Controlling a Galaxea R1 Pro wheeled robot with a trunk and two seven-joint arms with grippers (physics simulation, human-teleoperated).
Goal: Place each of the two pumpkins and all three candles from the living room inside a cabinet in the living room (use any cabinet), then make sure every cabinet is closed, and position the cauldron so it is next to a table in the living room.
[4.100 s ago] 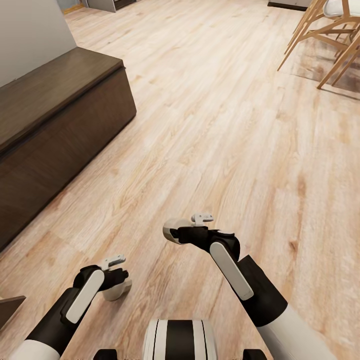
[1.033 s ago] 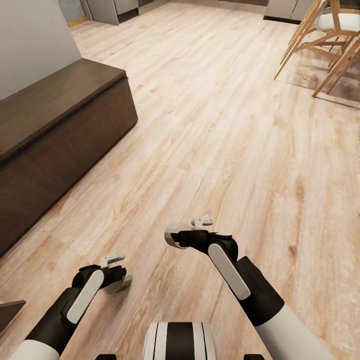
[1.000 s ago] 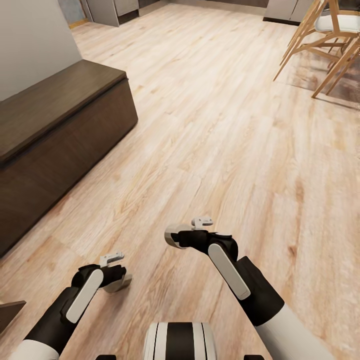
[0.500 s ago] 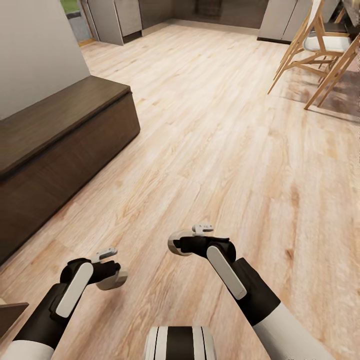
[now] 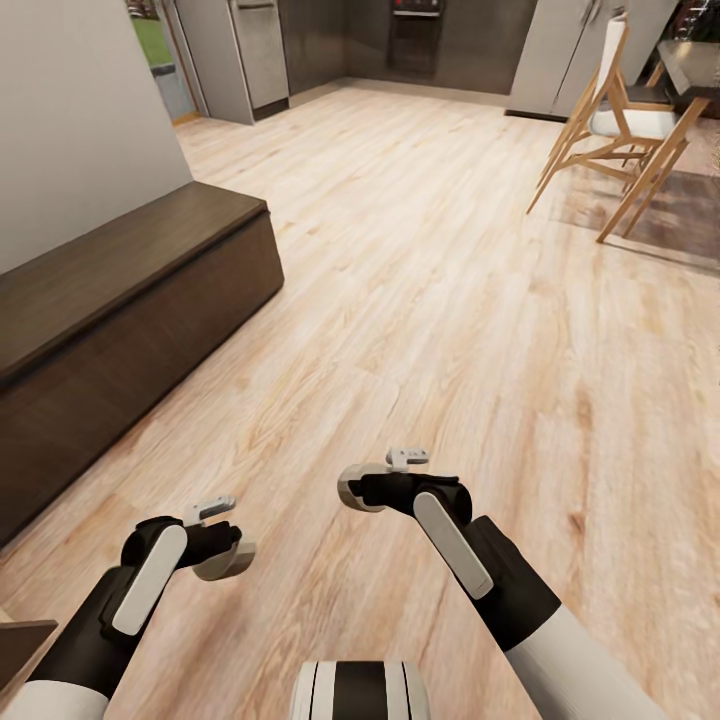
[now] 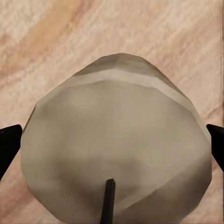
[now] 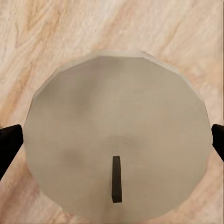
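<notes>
Candles — pale grey pucks, dark wicks; one (image 6: 116, 154) per gripper (image 5: 228, 555).

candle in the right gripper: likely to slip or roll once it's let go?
The candle in the right gripper looks stiff and smooth-sided, so it may slip in a loose pinch. It is round, so on its side it would probably roll. Its end face is broad and flat, so set upright it should sit steady.

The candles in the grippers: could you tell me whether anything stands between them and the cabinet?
Nothing visible does. Bare floor lies between both candles and the cabinet, which has one drawer pulled out.
</notes>
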